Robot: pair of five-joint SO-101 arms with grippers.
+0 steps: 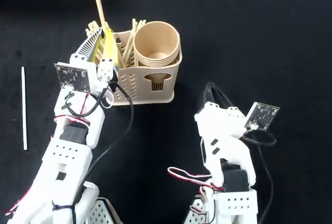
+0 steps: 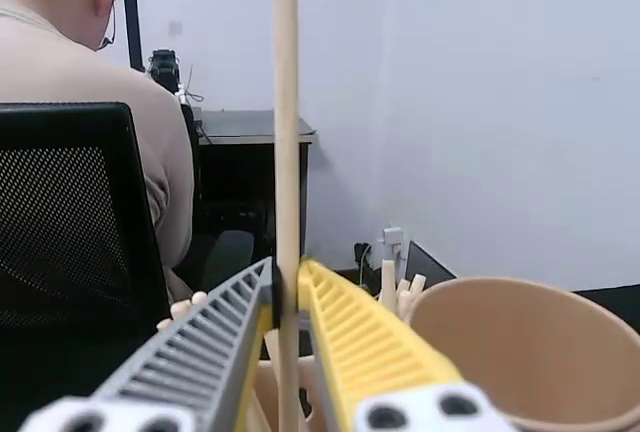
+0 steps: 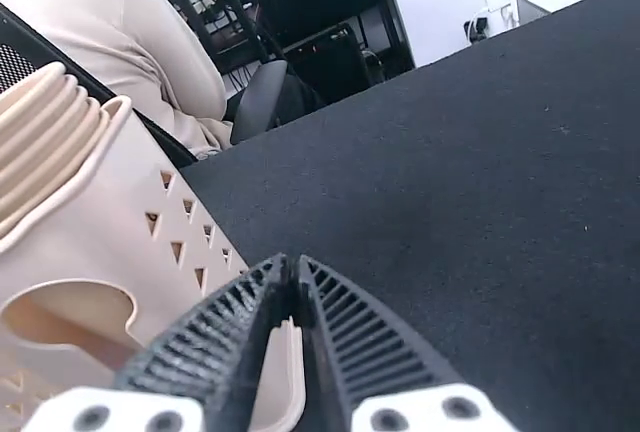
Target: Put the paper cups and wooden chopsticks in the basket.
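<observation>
Two arms, bases at the near edge of the tabletop [image 1: 290, 42]. Right pincer [image 1: 209, 86] comes first: jaws pressed together, nothing between the tips, well above bare cloth just off the near right corner of the basket [image 1: 155, 93]. Left pincer [image 1: 104, 35] is farther in, over the basket's left compartment, clamped on one chopstick [image 1: 98, 1] partway along its length. The stick stands near upright with a slight lean, lower end pointing down into that compartment, where other chopsticks [image 1: 129, 42] already stand. Paper cups [image 1: 156, 42] are nested in one stack in the right compartment. The basket sits toward the far edge, a little left of the middle.

Handling, my read: the held chopstick is light, stiff and smooth, so it can swivel in a two-point pinch. A mid-length hold like this one looks right, and on release it should slide in. The cups are thin-walled and would crush easily (already in, so no need to touch them).

A pale stick [image 1: 24, 107] lies flat near the left edge, well apart from everything. It may be a chopstick left to collect, can't confirm. It is thin and flat on the cloth, so take it across the middle with the jaws straddling it.

Room: open tabletop near, left and right of the basket. The tight spots are the basket walls and the standing sticks in the left compartment. The arms are well apart.
</observation>
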